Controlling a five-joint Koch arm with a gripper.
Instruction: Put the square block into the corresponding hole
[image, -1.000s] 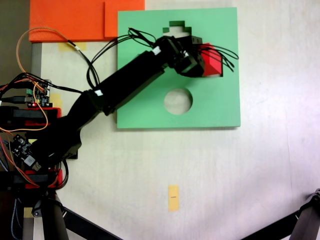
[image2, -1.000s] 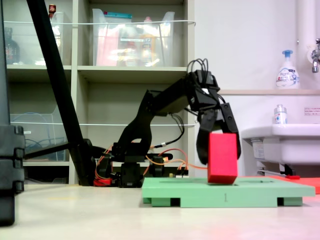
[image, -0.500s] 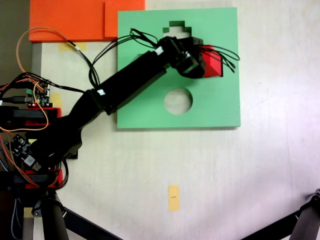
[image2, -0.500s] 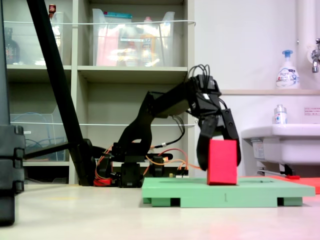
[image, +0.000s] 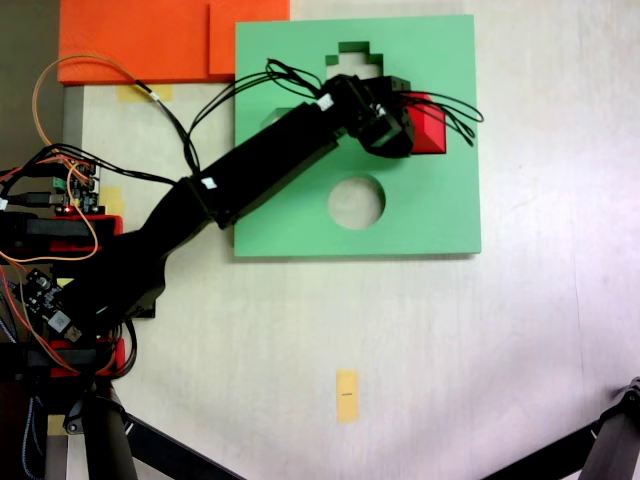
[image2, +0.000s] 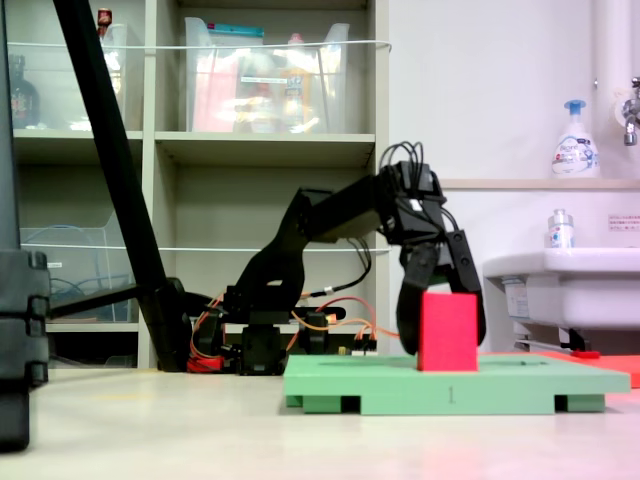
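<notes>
A: What blocks the way over the green board (image: 440, 210)?

B: In the top-down fixed view the arm (image: 270, 165) lies slantwise across its left half, cables looping above it. The gripper (image2: 442, 340) straddles the red block (image2: 447, 332), which stands upright, its lower end at the board's surface.

A: And the open ground?

B: The board's right and near strips are bare, round cutout (image: 356, 201) included. Right of the board and nearer, the table (image: 540, 300) is open but for a small yellow tag (image: 346, 395).

A: The far side?

B: Orange slabs (image: 140, 40) sit at the far left corner, touching the board's left edge. The stepped cutout (image: 352, 50) at the far edge is partly covered by the arm.
</notes>
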